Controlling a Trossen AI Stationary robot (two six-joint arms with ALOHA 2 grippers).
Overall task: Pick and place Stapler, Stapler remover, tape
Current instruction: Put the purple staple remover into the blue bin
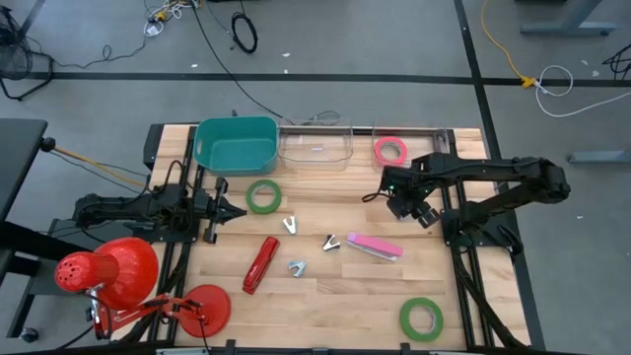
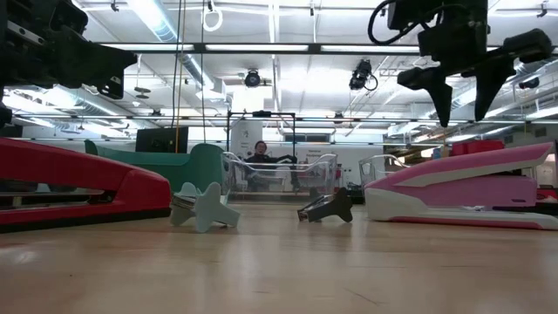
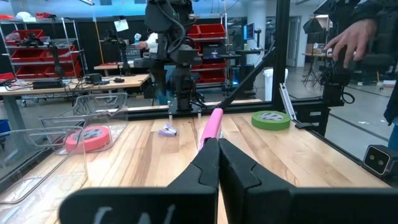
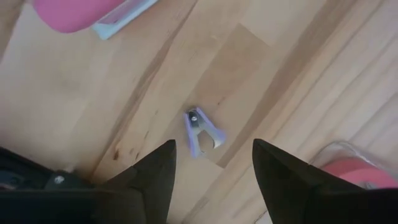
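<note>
Teal bin (image 1: 235,144) and clear tray (image 1: 315,146) look empty; pink tape (image 1: 390,151) sits in upper-right tray. Right gripper (image 1: 405,203), fingers apart, hovers above lilac staple remover (image 4: 203,131); left gripper (image 1: 240,210) closed, empty.

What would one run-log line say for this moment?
right gripper: open, above purple staple remover | left gripper: shut, waiting beside green tape

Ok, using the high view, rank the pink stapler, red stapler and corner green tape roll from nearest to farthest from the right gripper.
1. Pink stapler, just below the right gripper.
2. Green tape roll, at the table's near right corner.
3. Red stapler, left of centre.
</note>
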